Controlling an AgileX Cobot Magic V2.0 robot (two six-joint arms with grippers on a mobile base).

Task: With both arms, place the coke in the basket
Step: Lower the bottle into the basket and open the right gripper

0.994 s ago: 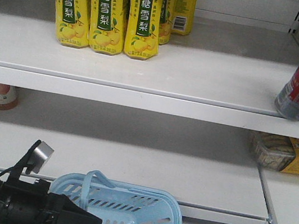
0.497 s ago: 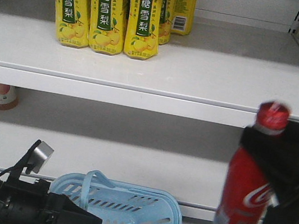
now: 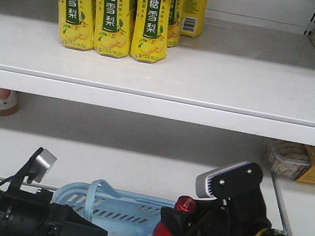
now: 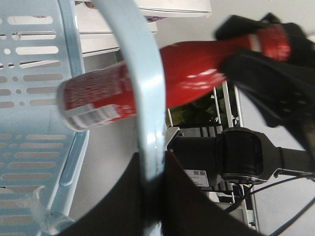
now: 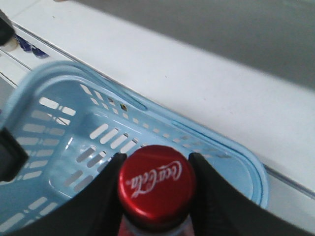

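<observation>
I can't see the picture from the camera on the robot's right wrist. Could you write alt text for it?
The right gripper clamps the neck of a coke bottle, seen from straight above its red cap with white script. Below lies a light blue basket with slotted walls, nothing visible inside. Behind it runs a white shelf.

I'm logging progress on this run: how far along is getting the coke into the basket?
Done: the red Coca-Cola bottle is off the shelf, and the left gripper is shut on a loop handle of the light blue slotted plastic basket. In hand: the right gripper clamps the bottle's neck, with its lower end over the basket's open top. Left: lowering it in and releasing.
</observation>
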